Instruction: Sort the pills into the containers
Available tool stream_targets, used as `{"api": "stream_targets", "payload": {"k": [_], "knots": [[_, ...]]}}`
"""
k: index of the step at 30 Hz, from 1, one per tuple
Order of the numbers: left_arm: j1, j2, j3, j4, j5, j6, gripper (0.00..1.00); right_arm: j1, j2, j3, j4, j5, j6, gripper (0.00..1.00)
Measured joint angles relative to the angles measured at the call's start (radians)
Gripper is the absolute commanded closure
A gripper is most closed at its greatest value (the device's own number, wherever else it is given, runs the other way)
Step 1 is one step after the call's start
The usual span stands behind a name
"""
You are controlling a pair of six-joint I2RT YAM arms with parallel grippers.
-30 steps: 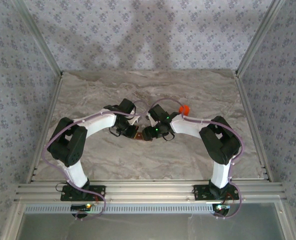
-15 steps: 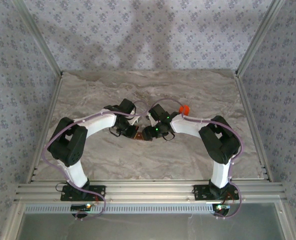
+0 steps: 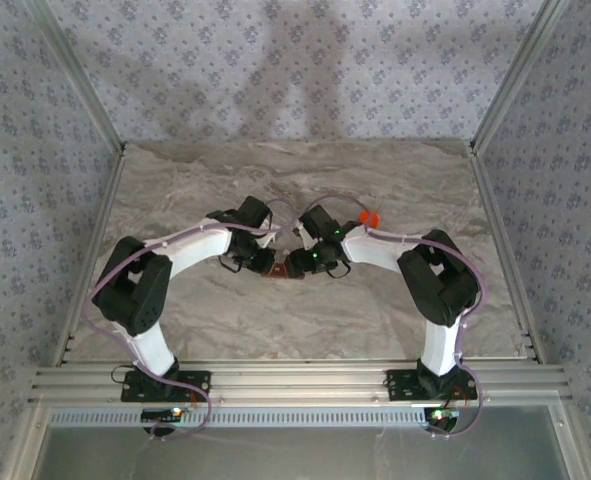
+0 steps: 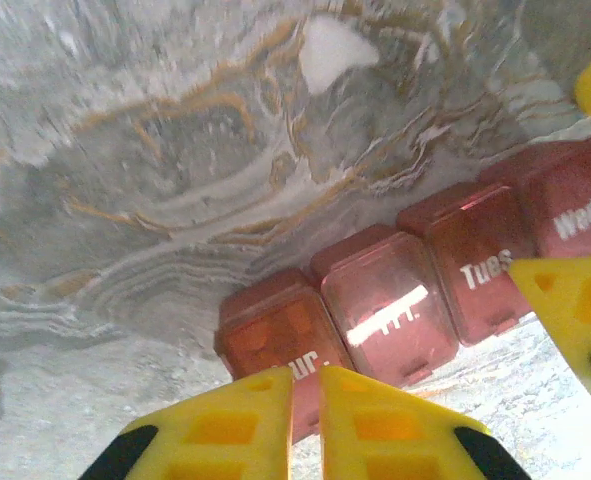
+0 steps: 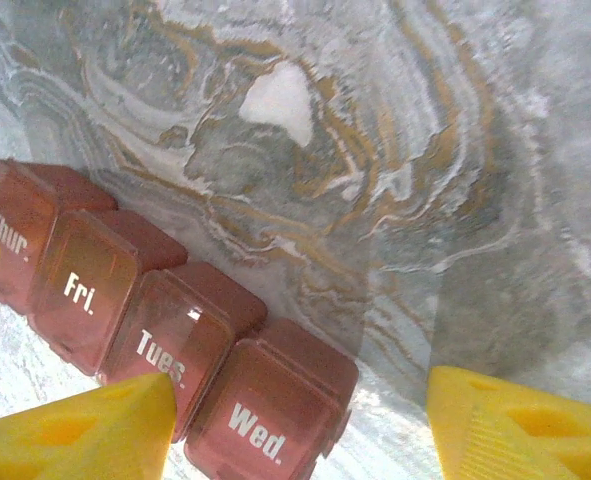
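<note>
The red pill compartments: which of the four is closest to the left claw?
The end compartment marked Thur., right at the tips of the left claw; Fri., Tues. and Wed. sit farther along.

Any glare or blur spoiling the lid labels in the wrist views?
Left wrist: a white glare streak crosses one lid of the containers, washing out its label; the left gripper hides part of the nearest label. Right wrist: all four labels read clearly, with one small glint.

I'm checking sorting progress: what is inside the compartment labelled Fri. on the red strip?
The Fri. compartment has its lid shut. Through the tinted plastic only glare and red colour show. Whether a pill lies inside cannot be seen.
</note>
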Motion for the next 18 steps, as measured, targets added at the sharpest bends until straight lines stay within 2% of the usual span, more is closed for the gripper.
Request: {"api": "stream_targets", "payload": {"k": [4, 5, 6, 7, 14, 15, 16, 18], "knots": [[0.007, -0.088, 0.000, 0.065, -0.042, -0.014, 0.62, -0.027, 0.000, 0.061, -0.031, -0.010, 0.000, 0.24], [0.011, -0.118, 0.000, 0.088, -0.053, -0.015, 0.50, -0.034, 0.000, 0.082, -0.035, -0.016, 0.000, 0.23], [0.018, -0.150, -0.001, 0.116, -0.063, -0.013, 0.30, -0.041, -0.003, 0.105, -0.038, -0.022, 0.000, 0.21], [0.025, -0.176, -0.005, 0.142, -0.072, -0.021, 0.03, -0.046, -0.008, 0.122, -0.039, -0.026, 0.000, 0.20], [0.125, -0.348, -0.056, 0.298, -0.121, -0.022, 0.02, -0.108, -0.147, 0.218, -0.068, -0.055, 0.000, 0.12], [0.141, -0.373, -0.071, 0.323, -0.137, -0.018, 0.02, -0.129, -0.183, 0.224, -0.069, -0.055, 0.000, 0.10], [0.155, -0.402, -0.092, 0.351, -0.151, -0.015, 0.02, -0.152, -0.220, 0.225, -0.069, -0.052, 0.001, 0.03], [0.183, -0.457, -0.135, 0.399, -0.176, -0.007, 0.02, -0.207, -0.295, 0.225, -0.071, -0.035, -0.006, 0.00]]}}
